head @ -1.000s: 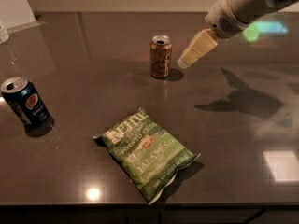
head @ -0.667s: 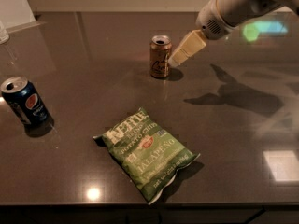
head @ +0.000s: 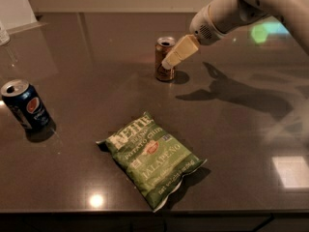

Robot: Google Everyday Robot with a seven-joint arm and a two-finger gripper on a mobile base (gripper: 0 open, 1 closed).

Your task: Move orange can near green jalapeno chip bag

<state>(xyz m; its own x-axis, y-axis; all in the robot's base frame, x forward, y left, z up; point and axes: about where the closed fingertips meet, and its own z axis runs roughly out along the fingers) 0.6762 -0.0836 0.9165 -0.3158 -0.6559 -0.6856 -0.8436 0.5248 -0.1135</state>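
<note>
The orange can (head: 162, 57) stands upright at the back middle of the dark countertop. The green jalapeno chip bag (head: 151, 159) lies flat near the front edge, well in front of the can. My gripper (head: 170, 62) comes in from the upper right on a white arm; its cream-coloured finger reaches down to the can's right side, overlapping it in the picture.
A blue Pepsi can (head: 25, 105) stands at the left. The dark countertop (head: 241, 144) ends in a front edge just below the bag. A white object (head: 17, 6) stands at the back left corner. The arm's shadow falls right of the orange can.
My gripper has moved left and down, from right of the orange can to its right side. The can, bag and Pepsi can have not moved.
</note>
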